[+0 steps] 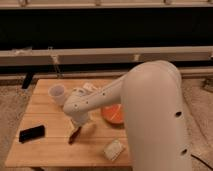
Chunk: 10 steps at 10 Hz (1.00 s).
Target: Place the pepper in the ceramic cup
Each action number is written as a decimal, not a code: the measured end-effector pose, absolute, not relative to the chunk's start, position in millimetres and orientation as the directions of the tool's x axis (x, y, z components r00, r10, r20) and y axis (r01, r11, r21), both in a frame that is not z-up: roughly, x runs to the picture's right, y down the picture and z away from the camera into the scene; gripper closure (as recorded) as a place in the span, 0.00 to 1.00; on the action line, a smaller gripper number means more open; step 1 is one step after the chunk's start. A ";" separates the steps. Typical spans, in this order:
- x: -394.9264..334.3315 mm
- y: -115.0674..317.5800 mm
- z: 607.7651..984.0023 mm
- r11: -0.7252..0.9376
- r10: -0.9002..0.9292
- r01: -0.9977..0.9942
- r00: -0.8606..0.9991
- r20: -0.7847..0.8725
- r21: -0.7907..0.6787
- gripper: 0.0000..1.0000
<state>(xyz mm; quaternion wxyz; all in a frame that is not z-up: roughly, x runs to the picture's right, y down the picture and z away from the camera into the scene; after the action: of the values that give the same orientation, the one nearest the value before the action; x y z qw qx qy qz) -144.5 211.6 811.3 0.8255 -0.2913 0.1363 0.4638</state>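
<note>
The gripper [76,127] is low at the pepper [73,137] on the table [50,147].
Whether it grips the pepper cannot be told; the ceramic cup [56,93] stands apart, toward the far left.

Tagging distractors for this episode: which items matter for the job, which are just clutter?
Job: pepper, ceramic cup, gripper low at the pepper.
Lying about: orange-red bowl, black phone-like slab, pale packet, all on the wooden table.

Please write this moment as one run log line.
gripper: at pepper | ceramic cup: rear-left, apart | pepper: not yet inside
</note>
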 end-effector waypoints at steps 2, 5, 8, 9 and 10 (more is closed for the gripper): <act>-150.7 218.2 816.6 0.412 0.675 -0.843 0.538 -0.505 -0.346 0.16; -156.6 224.4 821.4 0.414 0.668 -0.842 0.539 -0.513 -0.346 0.16; -157.9 230.1 824.1 0.407 0.664 -0.842 0.538 -0.519 -0.353 0.22; -155.6 229.0 821.6 0.408 0.665 -0.843 0.538 -0.518 -0.352 0.30; -152.7 228.2 819.1 0.406 0.666 -0.843 0.537 -0.518 -0.351 0.40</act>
<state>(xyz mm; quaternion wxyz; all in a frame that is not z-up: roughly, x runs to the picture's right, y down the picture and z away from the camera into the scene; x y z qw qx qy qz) -152.7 228.2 819.1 0.8251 -0.2960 0.1497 0.4575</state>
